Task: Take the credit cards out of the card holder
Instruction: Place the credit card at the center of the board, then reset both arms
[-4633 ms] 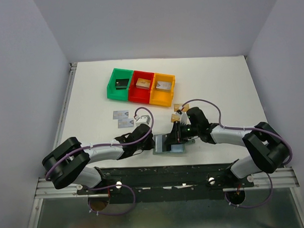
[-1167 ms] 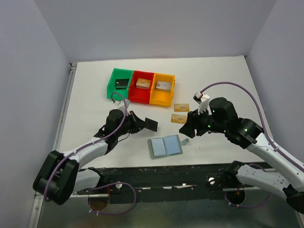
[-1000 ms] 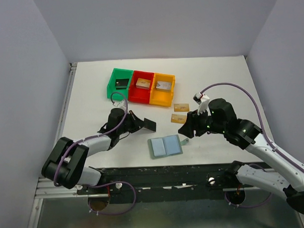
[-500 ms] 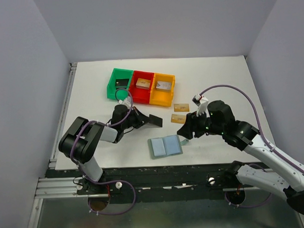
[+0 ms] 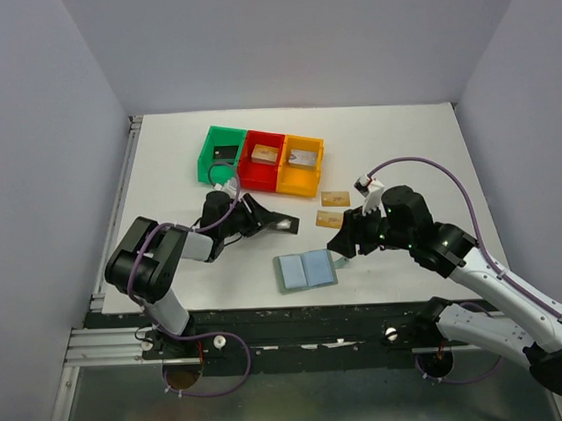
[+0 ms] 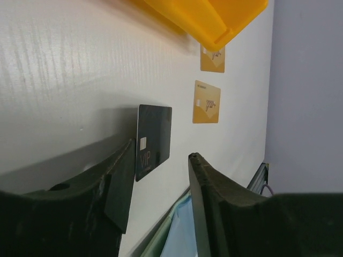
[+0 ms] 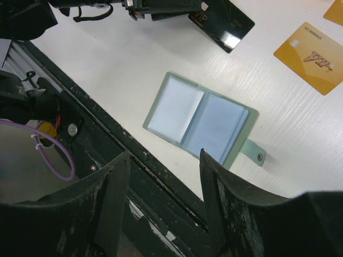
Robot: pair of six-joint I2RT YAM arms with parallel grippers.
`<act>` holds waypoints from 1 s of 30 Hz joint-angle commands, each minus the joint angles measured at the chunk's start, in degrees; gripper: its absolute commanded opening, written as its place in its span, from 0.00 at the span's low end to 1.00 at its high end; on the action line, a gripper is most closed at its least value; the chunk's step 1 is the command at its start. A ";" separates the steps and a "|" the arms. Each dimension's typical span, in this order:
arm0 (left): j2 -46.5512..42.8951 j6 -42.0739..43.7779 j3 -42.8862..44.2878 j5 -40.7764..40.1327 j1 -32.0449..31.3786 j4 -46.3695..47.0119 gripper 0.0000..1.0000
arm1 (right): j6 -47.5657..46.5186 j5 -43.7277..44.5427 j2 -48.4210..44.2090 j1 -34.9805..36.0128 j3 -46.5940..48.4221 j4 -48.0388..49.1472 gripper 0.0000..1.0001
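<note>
The card holder (image 5: 305, 270) lies open and flat near the table's front edge, its pale blue pockets (image 7: 202, 126) facing up and its tab to the right. A black credit card (image 5: 281, 222) is just leaving my left gripper (image 5: 259, 218), whose jaws are opening a little above the table. In the left wrist view the black card (image 6: 154, 140) is beyond the left finger (image 6: 120, 182). Two gold credit cards (image 5: 334, 198) (image 5: 329, 217) lie right of it. My right gripper (image 7: 165, 155) hovers open above the holder's right side, holding nothing.
Green (image 5: 221, 155), red (image 5: 263, 158) and orange (image 5: 301, 164) bins stand in a row at the back, each with a small block inside. The orange bin's corner (image 6: 209, 16) is close above the left gripper. A black rail (image 7: 134, 160) runs along the table's front edge.
The left gripper has gone from shut on the black card to open, and the card is now just leaving its jaws. The right arm has risen.
</note>
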 commanded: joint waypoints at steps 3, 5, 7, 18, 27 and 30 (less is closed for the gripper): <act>-9.32 7.22 2.14 -4.08 3.63 -18.77 0.72 | -1.91 3.58 0.11 0.16 1.47 -2.91 0.63; -14.07 10.03 3.45 -7.59 4.07 -27.64 0.89 | -2.34 5.43 -0.07 0.16 1.65 -3.88 0.63; -18.46 13.02 5.30 -11.89 4.16 -35.21 0.95 | -2.61 7.10 -0.33 0.16 1.73 -4.41 0.63; -36.05 13.05 15.94 -42.31 4.16 -75.39 0.99 | -1.12 28.44 -10.34 0.16 -3.44 -4.85 0.66; -45.10 11.98 11.38 -38.90 4.16 -78.32 0.99 | 0.99 33.65 -11.24 0.16 -5.47 -5.90 0.66; -47.74 13.12 9.88 -38.63 4.16 -78.05 0.99 | 1.52 33.82 -10.71 0.16 -5.56 -5.73 0.66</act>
